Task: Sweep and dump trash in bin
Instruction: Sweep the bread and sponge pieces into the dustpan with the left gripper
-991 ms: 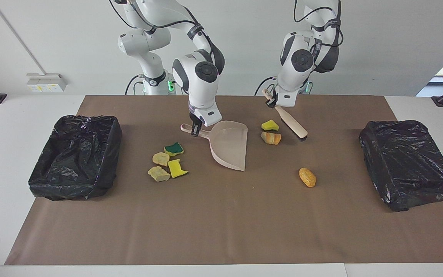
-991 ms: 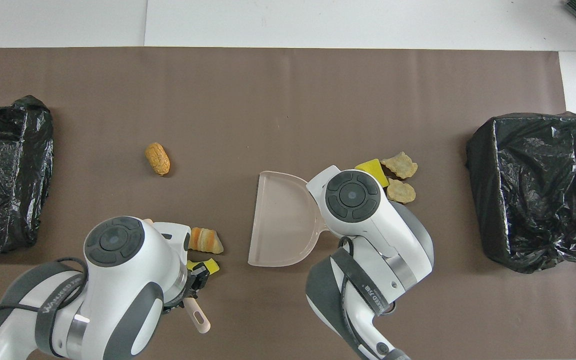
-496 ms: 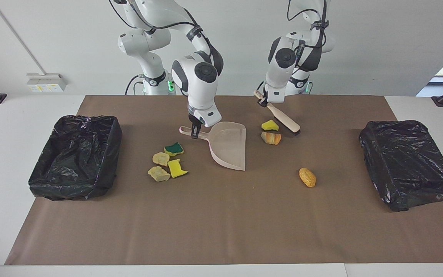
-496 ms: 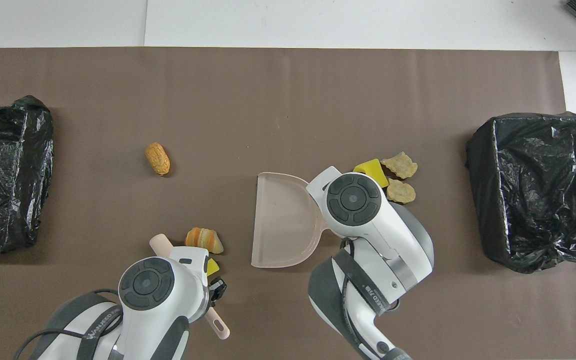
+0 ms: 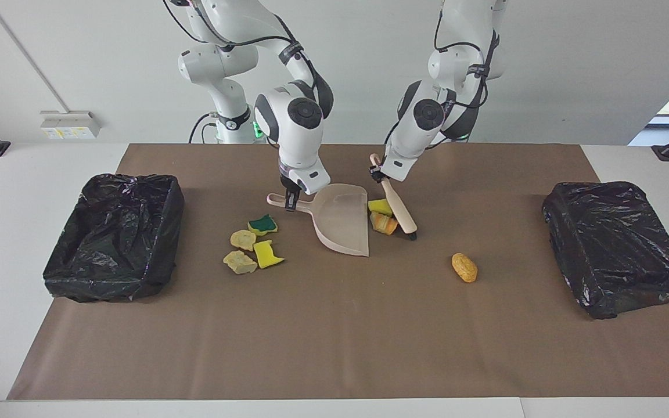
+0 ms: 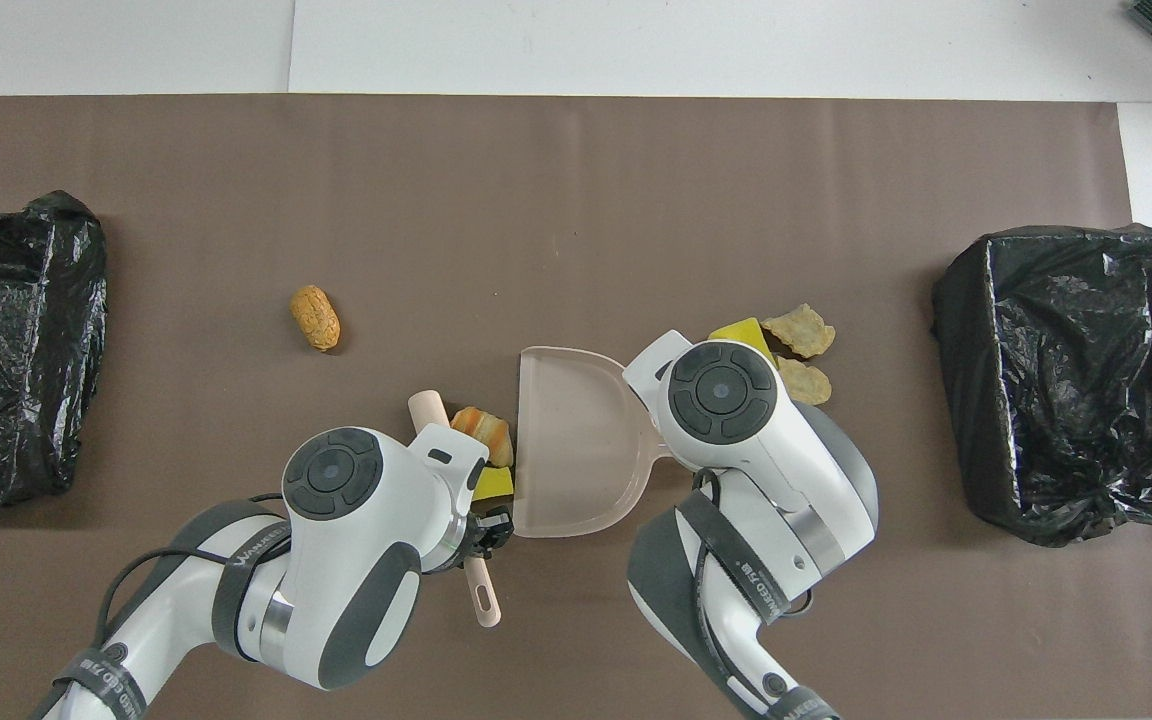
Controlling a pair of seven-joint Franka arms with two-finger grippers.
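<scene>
My right gripper [image 5: 290, 201] is shut on the handle of the pale pink dustpan [image 5: 343, 223], which rests on the mat [image 6: 576, 440]. My left gripper [image 5: 378, 173] is shut on the beige-handled brush [image 5: 399, 206], which slants down to the mat [image 6: 481, 598]. A yellow sponge piece [image 5: 379, 206] and an orange bread chunk [image 5: 384, 224] lie between the brush and the dustpan's open edge [image 6: 484, 424]. A golden-brown roll [image 5: 464, 267] lies alone toward the left arm's end. A green-topped sponge [image 5: 262, 224], a yellow sponge [image 5: 267, 254] and two tan chunks [image 5: 243, 239] lie toward the right arm's end.
Two bins lined with black bags stand at the table's ends, one at the right arm's end [image 5: 114, 235] and one at the left arm's end [image 5: 616, 247]. A brown mat [image 5: 334, 337] covers the table.
My left gripper has swung the brush toward the dustpan and pushed the yellow sponge piece and the orange chunk up to its open edge. The dustpan has shifted slightly.
</scene>
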